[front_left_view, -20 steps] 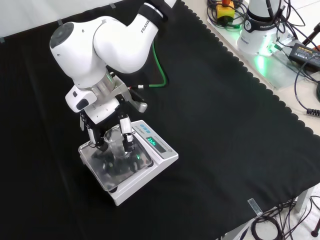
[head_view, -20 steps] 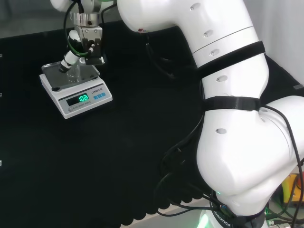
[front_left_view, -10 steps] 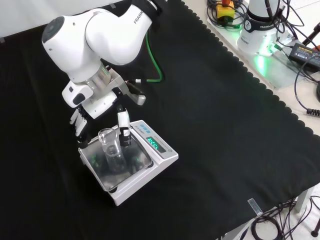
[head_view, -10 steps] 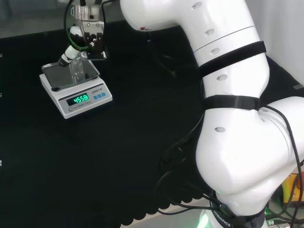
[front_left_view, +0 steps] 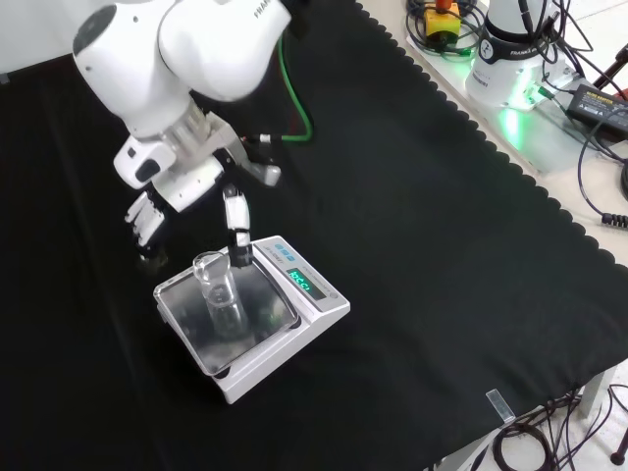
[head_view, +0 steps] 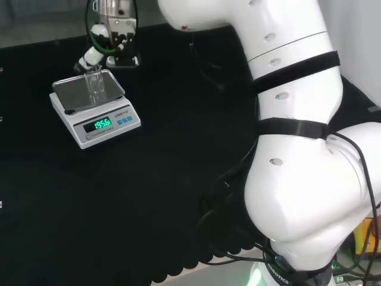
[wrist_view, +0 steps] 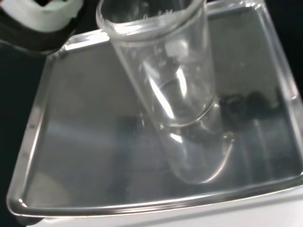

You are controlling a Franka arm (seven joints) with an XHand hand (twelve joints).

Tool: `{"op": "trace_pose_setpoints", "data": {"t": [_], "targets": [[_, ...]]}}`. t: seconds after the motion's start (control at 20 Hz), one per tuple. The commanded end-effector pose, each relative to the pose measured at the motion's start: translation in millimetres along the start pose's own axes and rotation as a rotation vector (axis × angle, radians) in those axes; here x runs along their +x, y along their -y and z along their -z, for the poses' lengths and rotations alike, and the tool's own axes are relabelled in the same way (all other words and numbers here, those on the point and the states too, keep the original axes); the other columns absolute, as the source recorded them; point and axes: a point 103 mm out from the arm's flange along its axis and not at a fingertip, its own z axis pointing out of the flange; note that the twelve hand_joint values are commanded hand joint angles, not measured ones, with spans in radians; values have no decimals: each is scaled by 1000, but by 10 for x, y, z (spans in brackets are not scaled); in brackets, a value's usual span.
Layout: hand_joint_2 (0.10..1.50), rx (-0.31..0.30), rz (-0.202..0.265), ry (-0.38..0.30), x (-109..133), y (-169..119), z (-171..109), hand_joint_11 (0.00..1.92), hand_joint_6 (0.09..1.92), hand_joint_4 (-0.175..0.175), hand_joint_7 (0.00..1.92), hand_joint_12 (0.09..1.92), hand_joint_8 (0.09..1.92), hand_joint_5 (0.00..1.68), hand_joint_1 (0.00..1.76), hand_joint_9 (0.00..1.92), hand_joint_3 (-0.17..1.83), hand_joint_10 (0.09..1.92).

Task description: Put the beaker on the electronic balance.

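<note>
Beaker (front_left_view: 221, 292) of clear glass, upright on steel pan of electronic balance (front_left_view: 280, 339), nothing gripping it; same beaker in head view (head_view: 94, 86) near middle of pan, in wrist view (wrist_view: 170, 94) close and large on pan (wrist_view: 85, 156). No contents discernible inside. Hand (front_left_view: 172, 186) above and behind beaker in front view, up and to the left of it, apart from the glass; fingers spread and fairly straight, holding nothing, one finger (front_left_view: 236, 231) pointing down toward far edge of pan just behind beaker rim, others (front_left_view: 143, 218) off to the left over bare cloth. In head view hand (head_view: 113, 36) above far right corner of pan, clear of beaker. Balance display (head_view: 102, 123) lit green. Balance on black cloth (front_left_view: 442, 255). White arm links (head_view: 297, 149) at right of head view
</note>
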Motion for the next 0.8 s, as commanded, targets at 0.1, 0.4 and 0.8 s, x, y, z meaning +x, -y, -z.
{"op": "trace_pose_setpoints", "data": {"t": [0.1, 0.4, 0.8], "targets": [[651, 99, 109, -194, -414, 580, 773, 165, 464, -85, 348, 1505, 852, 359, 709, 288, 274, 883], [667, 105, 138, -359, -810, 955, 1167, 167, 447, -86, 373, 1505, 848, 370, 692, 292, 264, 884], [690, 142, 125, -443, -1045, 1142, 1308, 176, 438, -89, 390, 1508, 846, 384, 681, 299, 262, 886]]}}
